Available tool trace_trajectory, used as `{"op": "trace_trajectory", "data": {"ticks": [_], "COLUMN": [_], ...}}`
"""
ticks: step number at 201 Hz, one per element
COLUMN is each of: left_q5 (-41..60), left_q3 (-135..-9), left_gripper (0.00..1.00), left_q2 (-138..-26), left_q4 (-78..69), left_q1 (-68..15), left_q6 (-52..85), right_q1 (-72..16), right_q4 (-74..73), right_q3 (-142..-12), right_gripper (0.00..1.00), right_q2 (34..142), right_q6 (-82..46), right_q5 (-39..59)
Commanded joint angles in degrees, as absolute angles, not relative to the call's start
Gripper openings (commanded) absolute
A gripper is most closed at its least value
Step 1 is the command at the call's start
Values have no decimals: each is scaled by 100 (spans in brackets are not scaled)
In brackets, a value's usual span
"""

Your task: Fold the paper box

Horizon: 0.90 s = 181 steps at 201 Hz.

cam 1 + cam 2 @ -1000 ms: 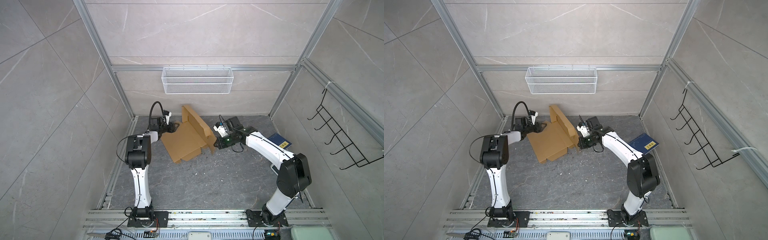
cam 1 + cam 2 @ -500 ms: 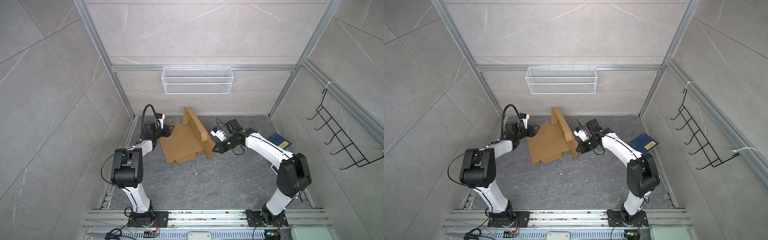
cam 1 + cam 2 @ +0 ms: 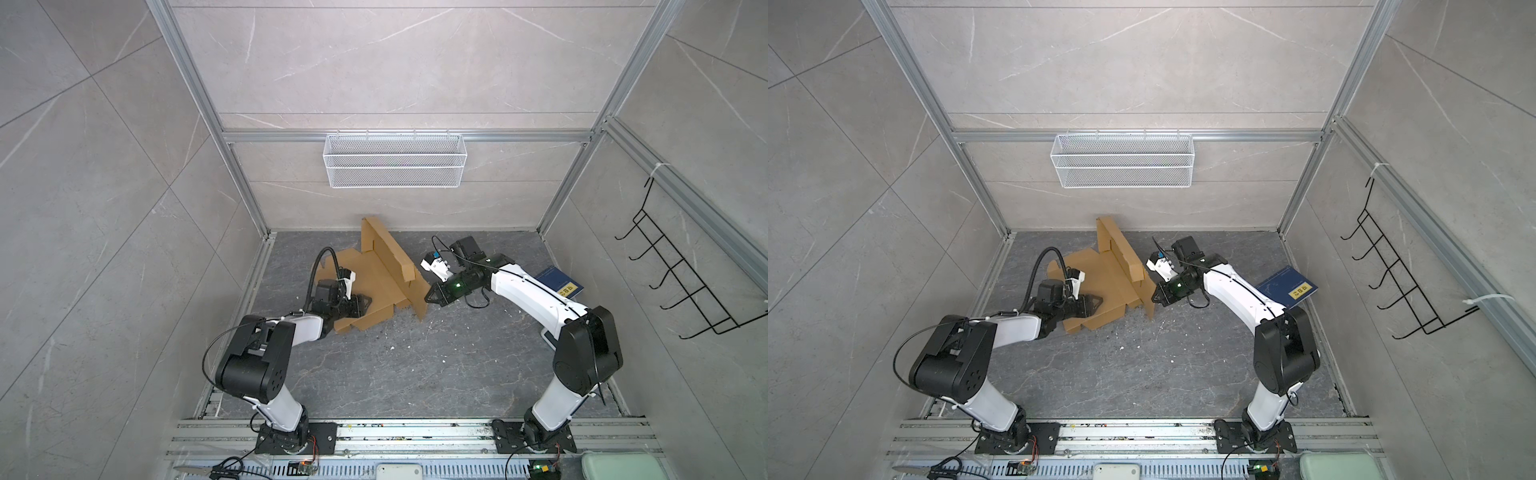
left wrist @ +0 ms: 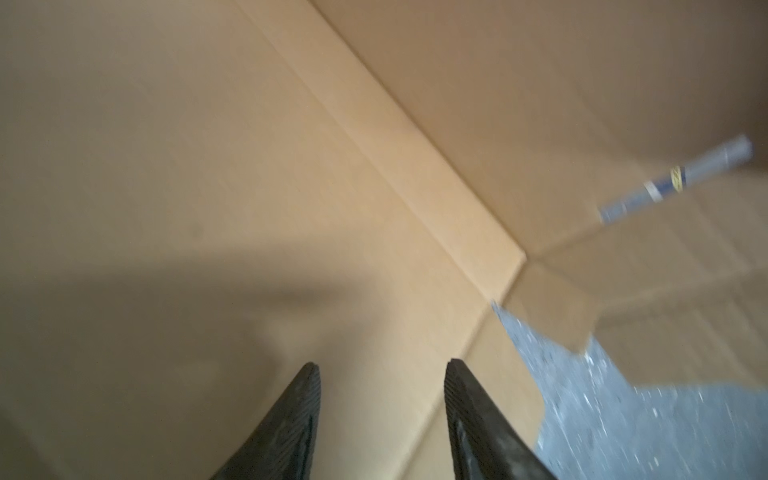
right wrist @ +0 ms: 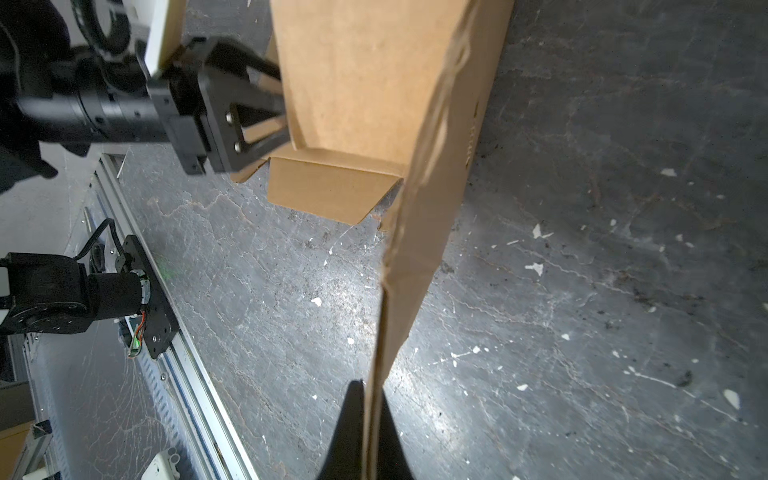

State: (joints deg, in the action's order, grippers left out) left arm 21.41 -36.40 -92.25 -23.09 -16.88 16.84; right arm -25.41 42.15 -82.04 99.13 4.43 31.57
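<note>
A dark blue book [image 3: 559, 282] lies at centre right, well apart. The paper box [image 3: 382, 282] sits mid-frame. My right tool [image 3: 428, 298] is clenched on its upright side; my left tool [image 3: 365, 301] stands parted, empty, at its flat panel.

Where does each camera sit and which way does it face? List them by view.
Both top views: high over the front rail, looking down on both arms and the brown cardboard paper box.
Left wrist: on the left arm, facing the box's flat panel; its parted fingers show.
Right wrist: on the right arm, facing the grey floor; its fingers pinch the raised flap.
Shared: all show the box.
</note>
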Motion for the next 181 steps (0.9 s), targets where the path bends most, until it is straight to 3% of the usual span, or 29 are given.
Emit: {"op": "trace_trajectory", "data": {"ticks": [1, 47, 101, 128, 181], "left_q5": [1934, 1679, 1471, 967, 1643], "left_q3": [-3263, -2732, -3553, -3709, -4545], "left_gripper": [51, 51, 49, 49, 49], "left_q2": [-8683, -8088, -7632, -6577, -5753], "left_q4": [-2254, -1764, -1160, -71, 935], "left_q1": [-2121, -3224, -4442, -4226, -1946], "left_q6": [1989, 2439, 2632, 2099, 1429], "right_q1": [-2521, -2479, -2479, -2479, -2457], "right_q4": [4312, 4859, 5934, 6578, 7014], "right_q3": [-8621, -9286, -9646, -9878, -10039], "right_gripper": [0, 0, 0, 0, 3], "right_q2": [9988, 10186, 10440, 10803, 11066], "right_q6": [769, 1256, 2237, 2709, 3145], "right_q5": [3336, 3688, 4241, 4259, 3619]}}
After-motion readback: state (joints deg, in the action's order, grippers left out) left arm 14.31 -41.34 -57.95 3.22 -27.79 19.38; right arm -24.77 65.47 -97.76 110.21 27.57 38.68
